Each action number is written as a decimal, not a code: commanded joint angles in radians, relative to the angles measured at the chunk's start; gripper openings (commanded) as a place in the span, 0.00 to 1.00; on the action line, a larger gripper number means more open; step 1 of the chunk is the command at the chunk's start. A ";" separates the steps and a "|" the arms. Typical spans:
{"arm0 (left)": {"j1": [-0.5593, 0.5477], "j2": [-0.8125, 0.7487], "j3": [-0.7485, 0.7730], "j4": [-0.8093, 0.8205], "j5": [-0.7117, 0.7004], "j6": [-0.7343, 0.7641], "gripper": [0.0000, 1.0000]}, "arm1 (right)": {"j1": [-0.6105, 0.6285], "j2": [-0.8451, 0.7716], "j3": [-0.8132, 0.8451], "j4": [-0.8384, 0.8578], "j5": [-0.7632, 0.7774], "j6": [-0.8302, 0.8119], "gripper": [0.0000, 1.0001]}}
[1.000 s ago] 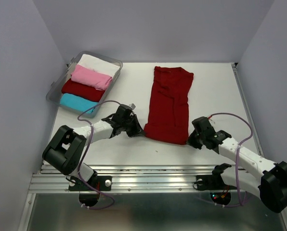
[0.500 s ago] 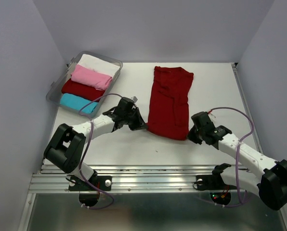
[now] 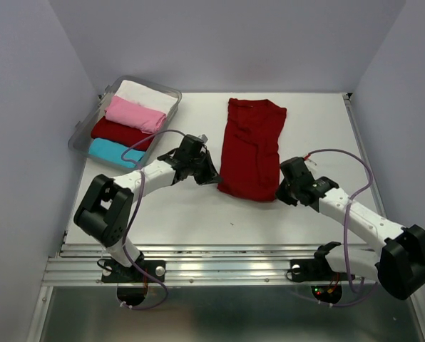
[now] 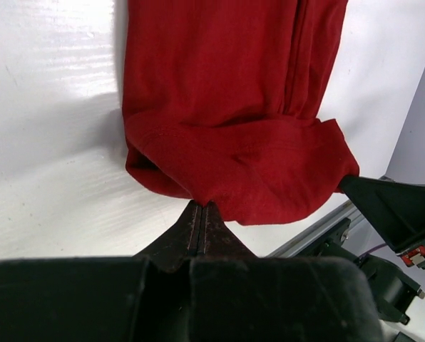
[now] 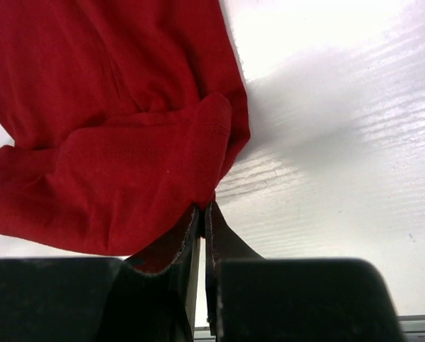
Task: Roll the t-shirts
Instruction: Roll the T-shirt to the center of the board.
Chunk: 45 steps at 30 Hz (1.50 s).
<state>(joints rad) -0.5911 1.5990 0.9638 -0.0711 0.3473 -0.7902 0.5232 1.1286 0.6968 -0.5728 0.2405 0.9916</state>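
Your left gripper [image 4: 200,214] is pinched tight on the near left corner of the red shirt [image 4: 227,107], and your right gripper [image 5: 202,214] is clamped on its near right corner, cloth caught between the tips. Between them the near hem is turned up and over. The rest of the shirt lies flat on the table [image 3: 319,128], stretching away from both grippers.

Five t-shirts [image 3: 252,149], one bin [image 3: 80,134]
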 commanded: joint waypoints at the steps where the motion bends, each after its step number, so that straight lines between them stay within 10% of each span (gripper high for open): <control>1: 0.013 0.024 0.068 -0.013 -0.007 0.031 0.00 | -0.026 0.029 0.073 0.004 0.054 -0.039 0.09; 32: 0.065 0.318 0.326 -0.088 -0.083 0.117 0.00 | -0.183 0.385 0.259 0.152 0.006 -0.208 0.15; 39: 0.066 0.302 0.404 -0.186 -0.197 0.173 0.43 | -0.201 0.381 0.294 0.156 0.008 -0.220 0.39; 45: 0.056 0.175 0.380 -0.228 -0.313 0.201 0.52 | -0.201 0.266 0.290 0.103 -0.013 -0.240 0.63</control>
<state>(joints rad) -0.5343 1.9171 1.3308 -0.2531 0.1505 -0.6350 0.3275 1.4929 0.9455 -0.4622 0.2314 0.7769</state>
